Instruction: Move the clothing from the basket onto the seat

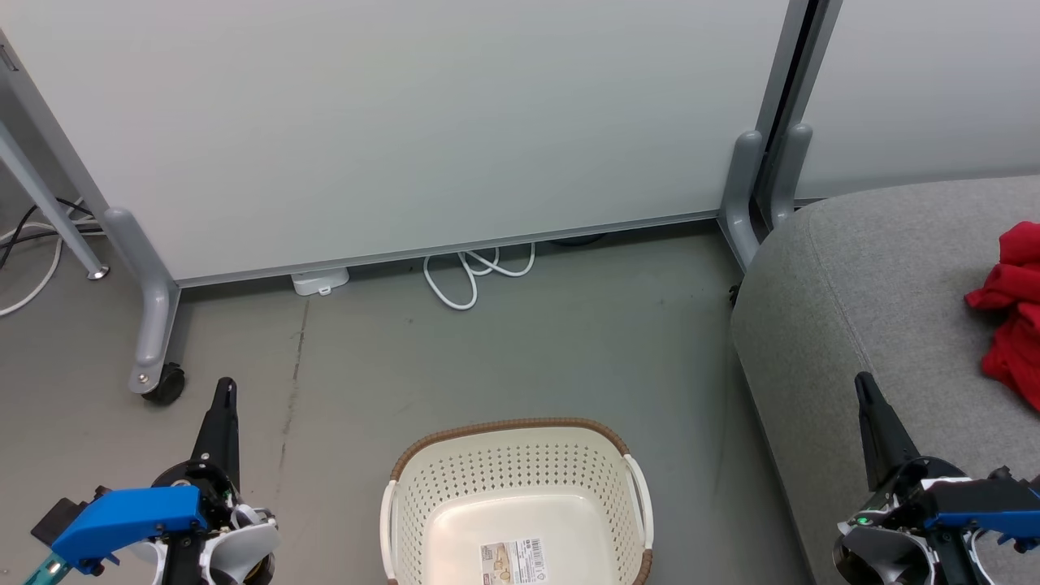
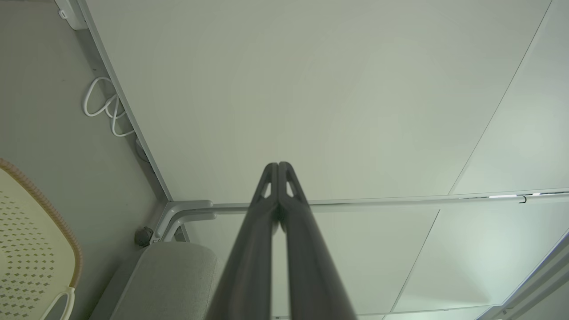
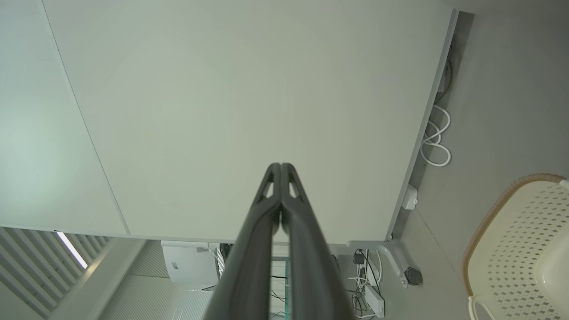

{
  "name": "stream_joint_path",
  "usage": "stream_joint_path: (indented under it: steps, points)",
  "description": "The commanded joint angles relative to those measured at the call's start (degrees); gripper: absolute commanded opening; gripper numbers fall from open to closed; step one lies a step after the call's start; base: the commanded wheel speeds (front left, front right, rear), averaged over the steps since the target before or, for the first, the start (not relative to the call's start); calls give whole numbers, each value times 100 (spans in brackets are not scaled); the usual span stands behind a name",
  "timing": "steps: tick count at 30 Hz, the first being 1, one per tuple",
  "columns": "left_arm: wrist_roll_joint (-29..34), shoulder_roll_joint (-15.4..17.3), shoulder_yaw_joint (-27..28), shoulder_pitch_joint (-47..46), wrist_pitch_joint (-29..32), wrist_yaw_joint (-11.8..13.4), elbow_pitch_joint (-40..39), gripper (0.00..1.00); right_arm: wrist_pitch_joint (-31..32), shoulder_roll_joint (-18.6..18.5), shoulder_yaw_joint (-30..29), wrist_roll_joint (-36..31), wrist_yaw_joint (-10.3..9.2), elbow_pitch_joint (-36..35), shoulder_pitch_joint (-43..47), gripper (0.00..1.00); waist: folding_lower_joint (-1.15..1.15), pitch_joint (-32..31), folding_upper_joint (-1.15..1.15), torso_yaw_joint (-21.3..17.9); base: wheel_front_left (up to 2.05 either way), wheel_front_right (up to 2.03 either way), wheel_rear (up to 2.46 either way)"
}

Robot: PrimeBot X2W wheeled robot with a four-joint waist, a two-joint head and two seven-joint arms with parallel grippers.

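Note:
The cream-white basket with a brown rim stands on the floor at the bottom centre of the head view, holding nothing but a small label; its edge also shows in the left wrist view and the right wrist view. Red clothing lies crumpled on the grey seat at the right edge. My left gripper is shut and holds nothing, left of the basket. My right gripper is shut and holds nothing, over the seat's front edge. Both wrist views show the fingers pressed together.
A pale partition panel on grey castor feet stands behind the basket. A white cable loop and a small white box lie at its base. More cables lie at the far left. Grey floor surrounds the basket.

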Motion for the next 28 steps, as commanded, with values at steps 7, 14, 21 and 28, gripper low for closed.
stream_joint_path:
  steps: [7,14,21,28]
  points:
    - [-13,-5,14,-55,21,-12,-23,0,14,-29,-7,15,2,9,-62,0,0,0,0,0,0,0,0]
    - [-14,-5,13,-55,20,-12,-23,0,13,-29,-7,16,2,9,-62,0,0,0,0,0,0,0,0]
    - [-14,-5,13,-55,20,-12,-24,0,13,-29,-6,16,2,9,-62,0,0,0,0,0,0,0,0]
    - [-14,-5,13,-55,20,-12,-24,0,13,-29,-6,16,2,8,-62,0,0,0,0,0,0,0,0]
